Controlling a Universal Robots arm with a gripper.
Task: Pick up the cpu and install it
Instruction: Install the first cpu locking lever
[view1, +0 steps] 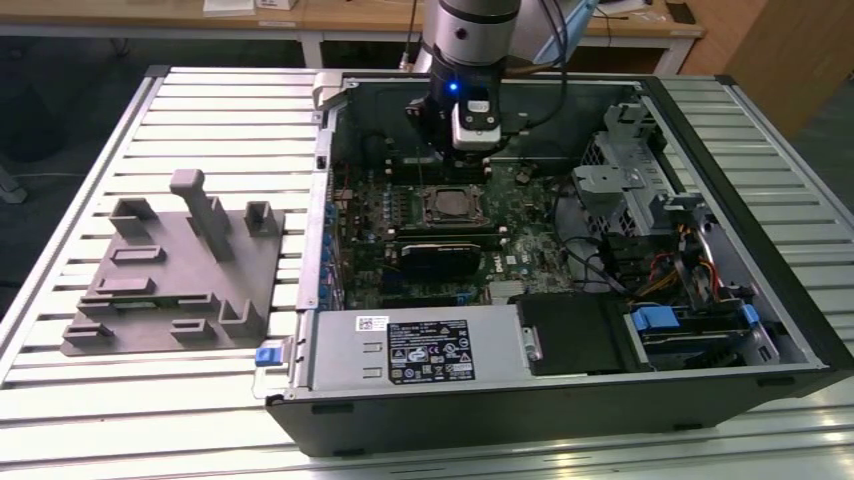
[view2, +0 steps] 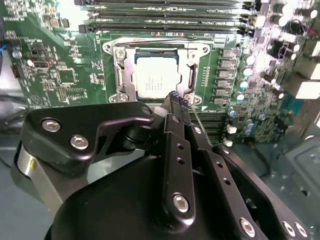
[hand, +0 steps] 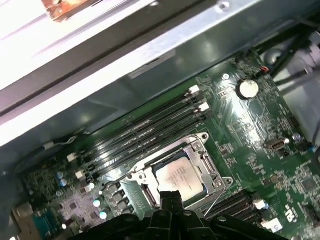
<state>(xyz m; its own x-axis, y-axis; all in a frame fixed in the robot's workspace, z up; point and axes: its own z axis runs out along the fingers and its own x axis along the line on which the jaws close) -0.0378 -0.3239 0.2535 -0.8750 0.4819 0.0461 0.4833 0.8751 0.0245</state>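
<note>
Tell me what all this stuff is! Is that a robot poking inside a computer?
Yes! The silver tube at the top of the exterior view is a robot arm, and its gripper reaches down into an open computer case lying on a slatted metal table. That picture comes from a camera standing off to the side. The other two come from cameras riding on the arm's wrist, looking down past the black fingers pressed together. Below them is the green board, and the shiny square is the cpu, the computer's brain, already lying in its socket frame. The gripper holds nothing. On the exterior view's left sits a grey plastic fixture.
</note>
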